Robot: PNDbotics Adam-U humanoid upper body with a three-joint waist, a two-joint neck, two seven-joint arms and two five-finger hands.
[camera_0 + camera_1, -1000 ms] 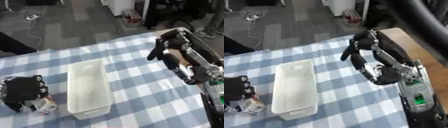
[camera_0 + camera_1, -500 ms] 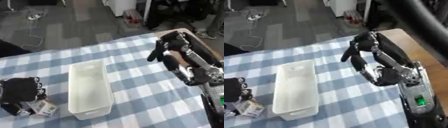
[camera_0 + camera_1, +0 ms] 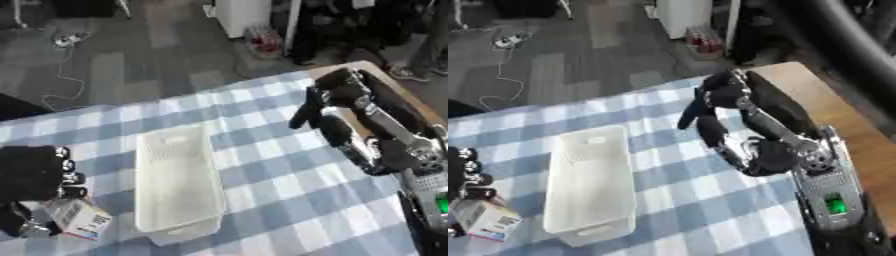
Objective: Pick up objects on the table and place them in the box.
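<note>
An empty white plastic box (image 3: 178, 182) lies lengthwise in the middle of the blue-and-white checked table. At the lower left my black left hand (image 3: 31, 177) holds up a small white carton (image 3: 80, 221) with a printed label. Its fingers (image 3: 68, 176) curl down over the carton's upper edge, and the thumb side shows dark at its lower left. The carton is just left of the box's near end. My right hand (image 3: 715, 97) hangs raised over the table's right half, right of the box, fingers relaxed and holding nothing.
A brown wooden strip (image 3: 798, 95) borders the table at the right. My right forearm (image 3: 785, 135), with a green-lit panel (image 3: 833, 205), crosses the lower right. Grey floor with a white cable (image 3: 66, 65) lies beyond the far edge.
The whole picture has shifted slightly, so the camera moved. My left hand has risen a little with the carton. The right hand keeps its raised pose.
</note>
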